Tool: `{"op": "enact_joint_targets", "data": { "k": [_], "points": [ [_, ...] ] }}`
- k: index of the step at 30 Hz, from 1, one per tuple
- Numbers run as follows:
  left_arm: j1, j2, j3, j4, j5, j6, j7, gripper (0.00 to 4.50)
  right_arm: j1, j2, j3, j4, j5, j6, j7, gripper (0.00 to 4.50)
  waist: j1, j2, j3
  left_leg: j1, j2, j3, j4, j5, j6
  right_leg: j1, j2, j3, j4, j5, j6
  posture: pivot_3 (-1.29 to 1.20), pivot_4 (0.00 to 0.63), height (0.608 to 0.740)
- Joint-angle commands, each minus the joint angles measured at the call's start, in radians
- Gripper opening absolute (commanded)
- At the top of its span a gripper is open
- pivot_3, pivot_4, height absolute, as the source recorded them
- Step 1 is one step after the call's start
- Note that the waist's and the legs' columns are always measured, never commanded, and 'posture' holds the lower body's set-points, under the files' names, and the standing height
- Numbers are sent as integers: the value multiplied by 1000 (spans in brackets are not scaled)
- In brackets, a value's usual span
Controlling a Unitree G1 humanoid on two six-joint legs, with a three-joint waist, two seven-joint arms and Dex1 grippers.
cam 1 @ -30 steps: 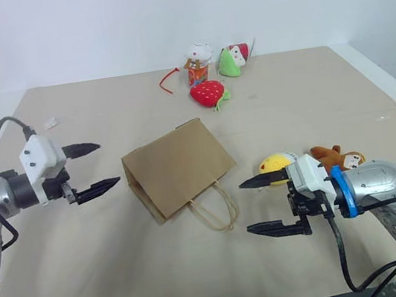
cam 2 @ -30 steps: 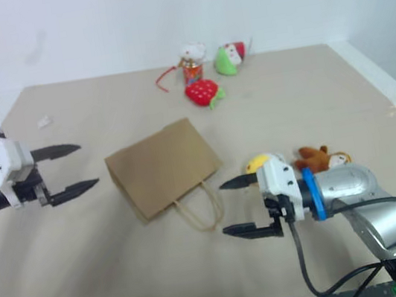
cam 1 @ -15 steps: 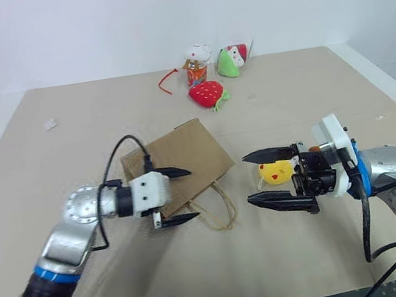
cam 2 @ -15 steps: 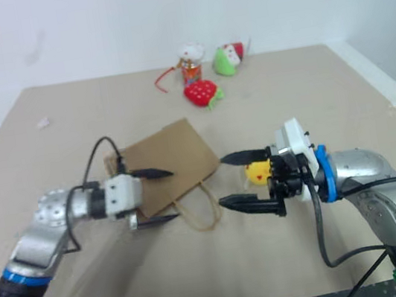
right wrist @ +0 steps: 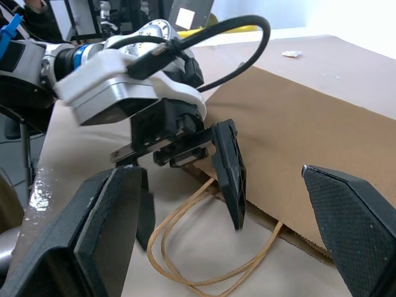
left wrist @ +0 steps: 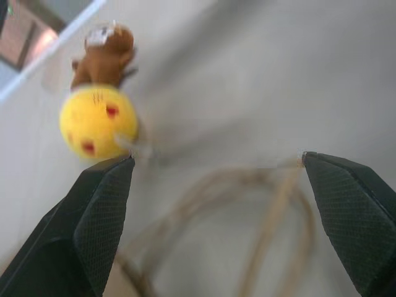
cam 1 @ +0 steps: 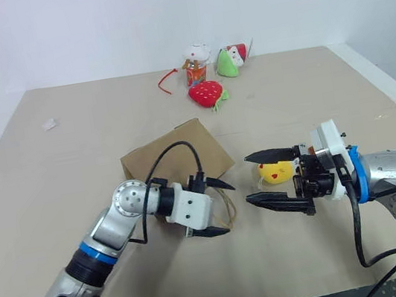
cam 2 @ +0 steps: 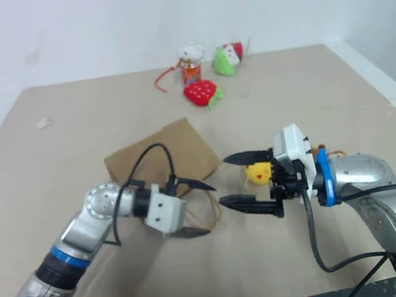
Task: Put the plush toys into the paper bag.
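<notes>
Left gripper (cam 1: 221, 206) spread wide, nothing between the fingers, hovering over the twisted-cord handles (cam 1: 226, 206) at the mouth end of the paper bag (cam 1: 177, 158); one black fingertip above the loops, the other below them near the table, contact with the cord hard to judge from the head views. Seen along those fingers in the left wrist view: blurred tan loops (left wrist: 266, 216) low between the two pads, yellow chick (left wrist: 99, 122) beyond them and brown plush (left wrist: 102, 55) right behind the chick, apparently touching it. Right gripper (cam 1: 259, 179) likewise spread wide and empty, pointing toward the left gripper across a small gap, fingers side by side, the chick (cam 1: 275, 170) sitting on the table just behind them. Brown plush mostly hidden by the right wrist in the head views. In the right wrist view, the left gripper (right wrist: 185, 179) facing the camera over the handle loops (right wrist: 204, 260), the bag's brown face (right wrist: 309, 136) stretching away behind it. Paper bag lying flat on its side near the middle of the tan table (cam 1: 71, 153), handles toward the near edge. Well apart at the far edge: red strawberry plush (cam 1: 207, 93), green plush (cam 1: 228, 63), a white-topped figure (cam 1: 198, 62) and a red cord (cam 1: 165, 80). Small white scrap (cam 1: 49, 124) on the far left of the table.
</notes>
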Motion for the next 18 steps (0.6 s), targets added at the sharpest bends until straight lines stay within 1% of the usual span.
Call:
{"op": "enact_joint_targets", "data": {
  "k": [1,4,5,8,10,12,13,15,16,17,18],
  "points": [
    [-17,-2,6,13,6,-4,9,4486,8,-8,-26,-33,-7,-25,1,4500,-1,0,0,0,0,0,0,0,0,0,0,0,0,0,0,0,150,740],
    [-21,-4,12,33,7,13,15,4486,11,-8,-26,-32,-13,-29,2,4500,-1,0,0,0,0,-1,0,0,0,0,1,-1,0,0,0,0,150,740],
    [-24,-2,12,44,13,10,17,4092,9,-6,-25,-32,-13,-28,-1,4500,-1,0,0,0,0,-1,0,0,0,0,1,-1,0,0,0,0,150,740],
    [-32,3,18,72,33,-1,28,3144,7,-2,-18,-30,-17,-30,-1,4500,-1,0,0,0,0,-1,0,0,0,0,0,0,0,0,0,0,150,740],
    [-38,7,23,84,36,-10,31,2300,5,-1,-15,-28,-21,-32,1,4500,-1,0,0,0,0,-1,0,0,0,0,0,0,0,0,0,0,150,740],
    [-47,11,32,93,34,-14,33,1566,-1,1,-10,-21,-27,-36,3,4500,-1,0,0,0,0,-1,0,0,0,0,0,0,0,0,0,0,150,740],
    [-52,14,37,97,34,-19,35,1388,-4,2,-7,-17,-30,-38,4,4500,-1,0,0,0,0,-1,0,0,0,0,0,0,0,0,0,0,150,740],
    [-63,18,47,105,29,-24,36,506,-12,6,0,-10,-36,-42,6,4500,-1,0,0,0,0,-1,0,0,0,0,0,0,0,0,0,0,150,740],
    [-67,18,54,106,21,-23,36,199,-15,8,3,-8,-38,-43,5,4500,-1,0,0,0,0,-1,0,0,0,0,0,0,0,0,0,0,150,740],
    [-72,13,67,99,2,-9,37,93,-18,9,5,-7,-40,-44,5,4500,-1,0,0,0,0,-1,0,0,0,0,0,0,0,0,0,0,150,740],
    [-78,6,82,86,-23,10,37,93,-19,10,7,-6,-43,-46,6,4500,-1,0,0,0,0,-1,0,0,0,0,0,0,0,0,0,0,150,740]
  ]
}}
